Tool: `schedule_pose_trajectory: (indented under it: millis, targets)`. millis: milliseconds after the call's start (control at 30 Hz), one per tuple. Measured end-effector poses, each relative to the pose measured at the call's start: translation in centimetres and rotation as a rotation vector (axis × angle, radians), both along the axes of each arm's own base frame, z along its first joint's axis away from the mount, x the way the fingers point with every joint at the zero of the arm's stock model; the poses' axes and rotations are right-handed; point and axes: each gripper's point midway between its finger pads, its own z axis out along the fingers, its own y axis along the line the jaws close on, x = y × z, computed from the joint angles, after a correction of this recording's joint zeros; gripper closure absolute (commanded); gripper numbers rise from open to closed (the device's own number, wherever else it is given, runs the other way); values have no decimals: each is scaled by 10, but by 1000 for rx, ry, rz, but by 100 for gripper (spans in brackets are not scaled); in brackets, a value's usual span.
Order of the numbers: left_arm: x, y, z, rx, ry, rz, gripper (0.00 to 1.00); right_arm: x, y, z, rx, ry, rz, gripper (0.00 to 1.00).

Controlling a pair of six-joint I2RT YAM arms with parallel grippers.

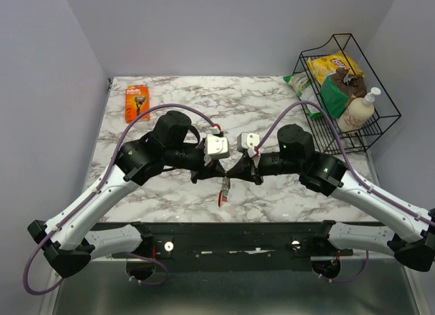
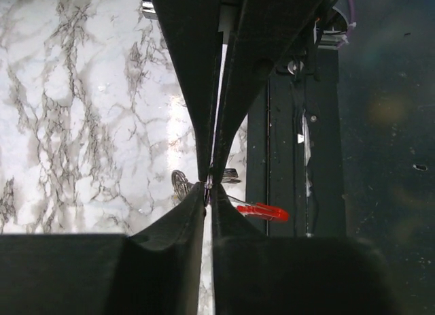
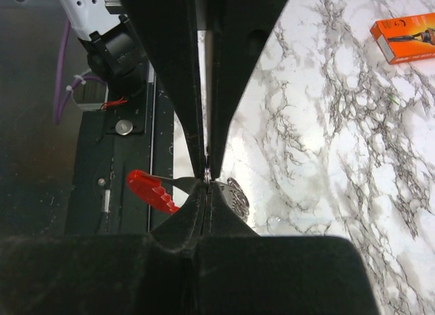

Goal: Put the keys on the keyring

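Note:
My two grippers meet tip to tip above the front middle of the marble table (image 1: 177, 104). The left gripper (image 1: 218, 171) and the right gripper (image 1: 232, 171) are both shut, pinching the top of the keys (image 1: 223, 187), which hang below the tips. In the left wrist view the left gripper (image 2: 209, 190) touches the right one's fingers (image 2: 231, 90), with a silvery key (image 2: 179, 184) and the red tag (image 2: 262, 211) beside them. In the right wrist view the right gripper (image 3: 207, 186) shows the red tag (image 3: 151, 190) and a silvery key (image 3: 238, 196). The silvery keyring shows in both wrist views.
An orange razor pack (image 1: 136, 101) lies at the back left. A black wire basket (image 1: 380, 128) with a chips bag, a soap bottle and other goods stands at the back right, with a green bag (image 1: 298, 82) beside it. A black rail (image 1: 231, 237) runs along the near edge.

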Motion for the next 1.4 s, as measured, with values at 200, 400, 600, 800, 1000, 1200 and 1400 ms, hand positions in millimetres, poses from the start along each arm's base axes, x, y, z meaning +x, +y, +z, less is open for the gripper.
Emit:
schedule_pose_trajectory:
  millis: [200,400,600,800,1000,1200,1400]
  targets:
    - [-1,-1,0,-3,0,-7,100,2,0,0,-1,-3,-12,81]
    - [1,-3,-7,-40,-11,9,100,9,-8,14,67,-48,-88,32]
    - [0,-3,-10,-141,-47,42,100,13,-29,41,187,-123,-191,28]
    - [-1,-3,8,-329,-150,70,100,17,-37,54,248,-146,-245,37]
    - [-1,-7,29,-478,-206,73,100,15,-36,54,256,-137,-234,44]
    - [-2,-10,55,-575,-254,56,100,4,-32,54,260,-127,-169,63]
    - [-4,-12,67,-619,-279,31,100,-3,-28,52,257,-116,-123,84]
